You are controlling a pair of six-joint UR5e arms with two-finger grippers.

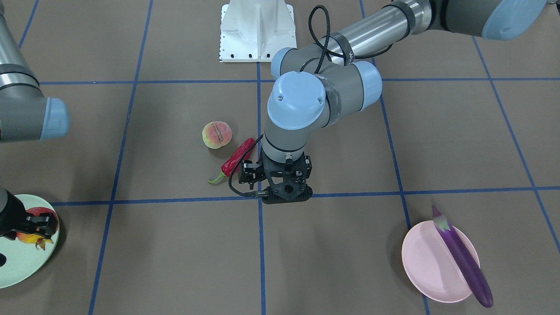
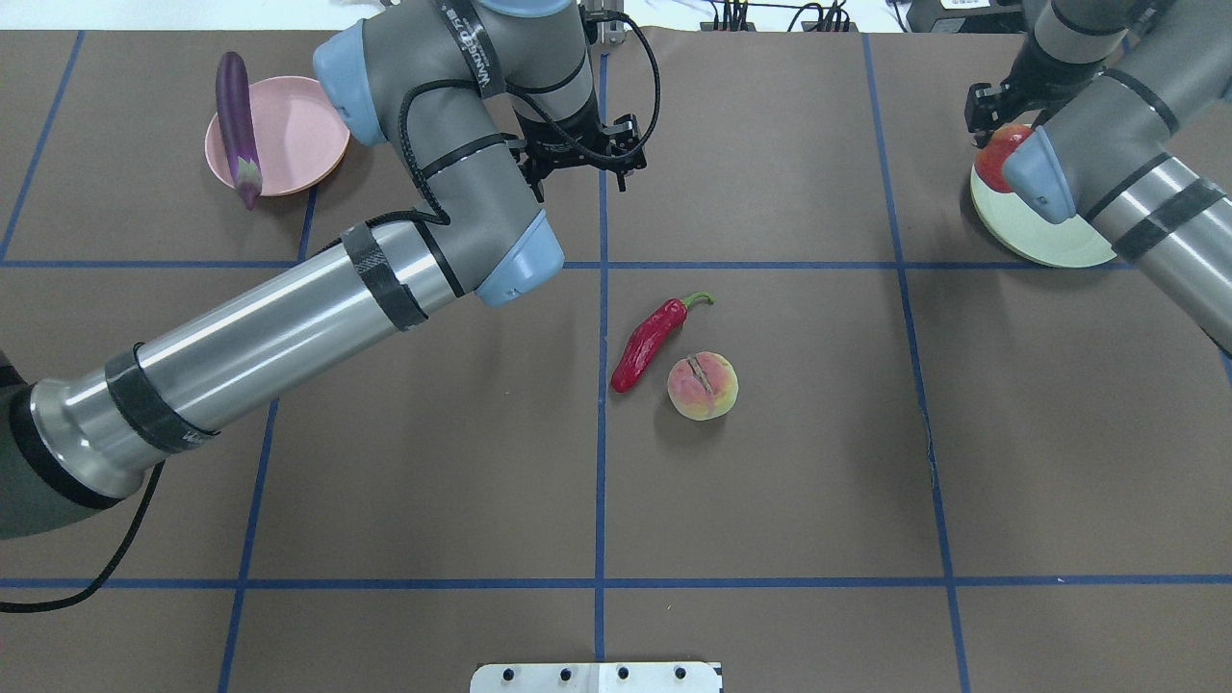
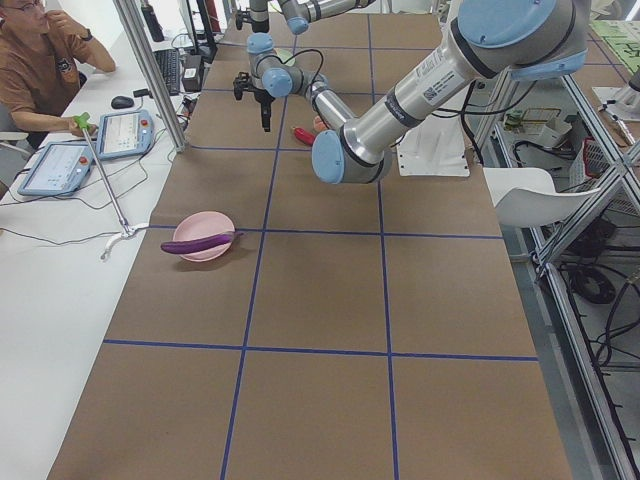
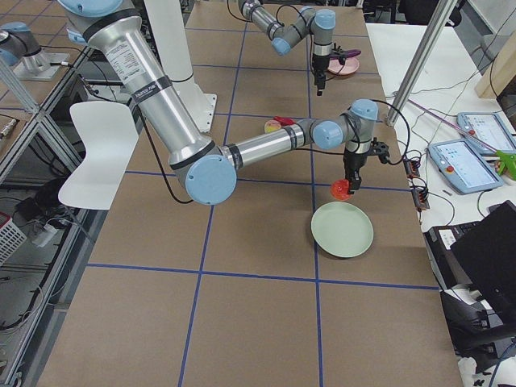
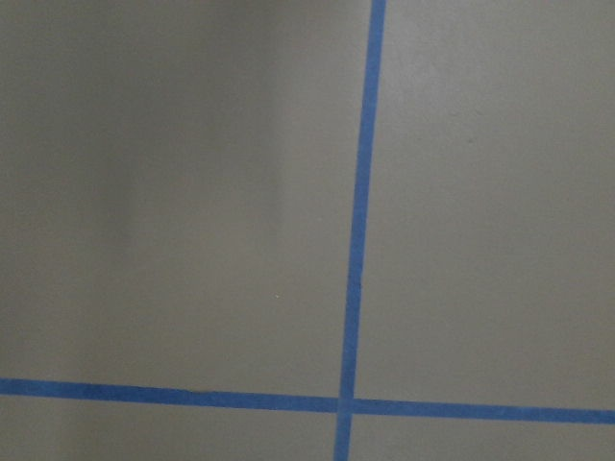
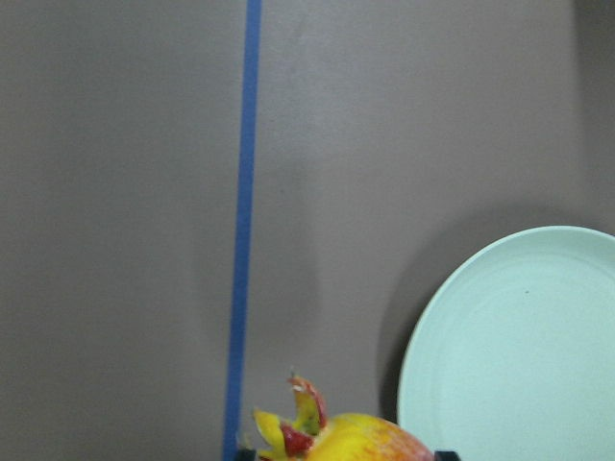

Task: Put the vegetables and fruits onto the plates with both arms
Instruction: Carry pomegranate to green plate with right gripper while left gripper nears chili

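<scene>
My left gripper (image 1: 280, 181) (image 2: 577, 154) hangs open and empty above the table's middle, on the far side of the chili as the overhead view shows it. The left wrist view shows only bare table. The red chili (image 1: 238, 156) (image 2: 650, 342) and the peach (image 1: 216, 134) (image 2: 703, 386) lie side by side on the table. The purple eggplant (image 1: 463, 258) (image 2: 236, 125) lies across the pink plate (image 1: 426, 262) (image 2: 289, 135). My right gripper (image 1: 33, 225) is shut on the pomegranate (image 1: 41, 213) (image 4: 342, 189) (image 6: 336, 437), held at the edge of the mint plate (image 1: 22, 267) (image 4: 343, 230) (image 6: 519, 355).
The white base block (image 1: 256, 30) (image 2: 597, 677) stands at the robot's edge of the table. Blue tape lines (image 5: 357, 221) grid the brown surface. An operator (image 3: 40, 60) sits with tablets beside the table. The left arm's elbow (image 2: 510, 260) hangs to the left of the table's middle.
</scene>
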